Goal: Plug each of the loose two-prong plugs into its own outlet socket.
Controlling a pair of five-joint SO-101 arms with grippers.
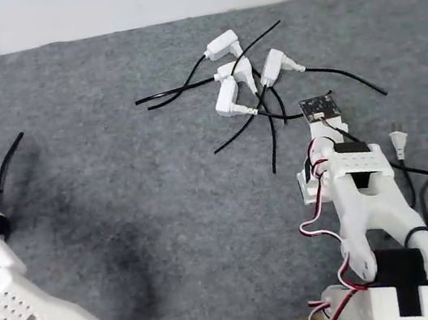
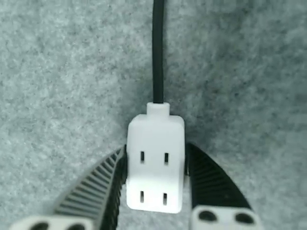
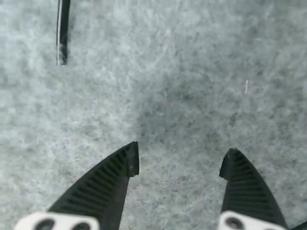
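Left wrist view — socket [image 2: 154,163] between fingers [image 2: 99,187]

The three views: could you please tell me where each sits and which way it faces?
High view: fixed overhead, looking down at the grey mat, white plugs, left arm and right arm.
Left wrist view: on that arm, facing down the left claw, shut on an outlet socket.
Right wrist view: on that arm, facing the mat past the open right claw.
Shared: the mat.

- White outlet socket [image 2: 155,165], two pairs of slots facing up, clamped between ribbed fingers [image 2: 108,182] of left hand [image 2: 156,152].
- Black cord [image 2: 158,52] running from its end across grey desk [image 2: 57,72].
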